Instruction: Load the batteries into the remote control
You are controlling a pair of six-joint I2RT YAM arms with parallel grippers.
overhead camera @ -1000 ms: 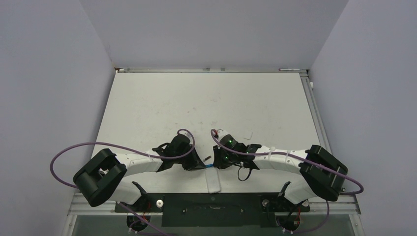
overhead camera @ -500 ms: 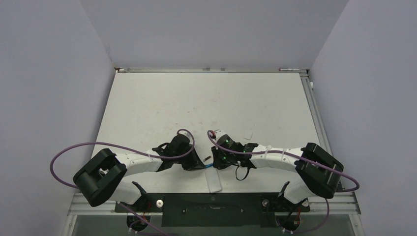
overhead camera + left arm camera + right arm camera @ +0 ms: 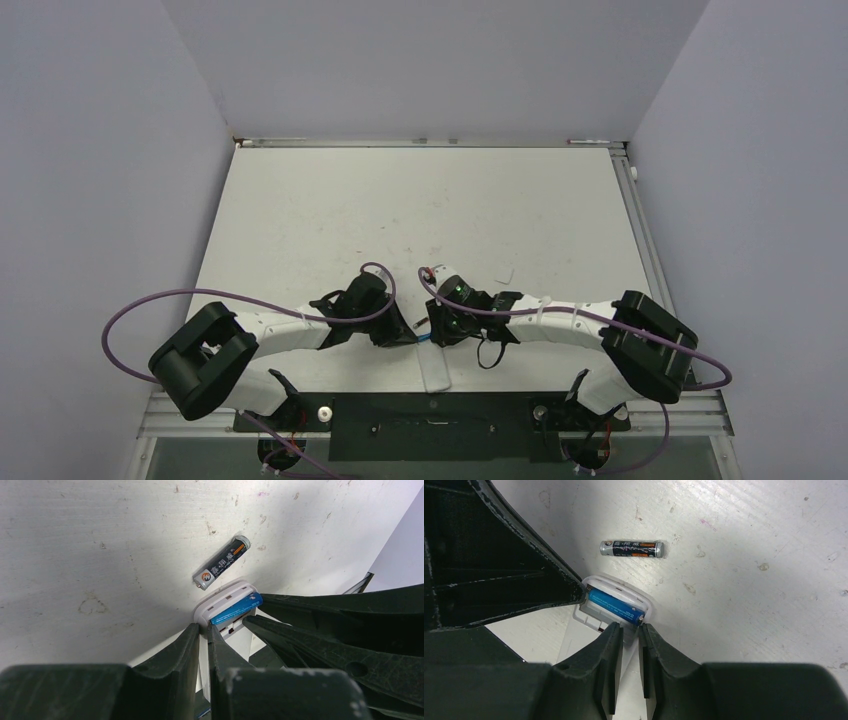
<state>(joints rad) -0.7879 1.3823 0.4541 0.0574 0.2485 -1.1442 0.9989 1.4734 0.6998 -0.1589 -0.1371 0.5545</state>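
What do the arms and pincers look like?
Left arm and right arm: white links, chunky black joint housings, a looping purple cable along each. Green indicator lights on the right wrist. Left pincer and right pincer: two flat tapered matte-black fingers each.

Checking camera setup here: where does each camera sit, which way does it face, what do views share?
Top: above and behind, looking down on the table; left arm, right arm show.
Left wrist: on that arm, looking down past the left pincer at the remote.
Right wrist: on that arm, looking down past the right pincer at the remote.
Shared: both wrist views show the blue battery in the remote, dark battery beside it.
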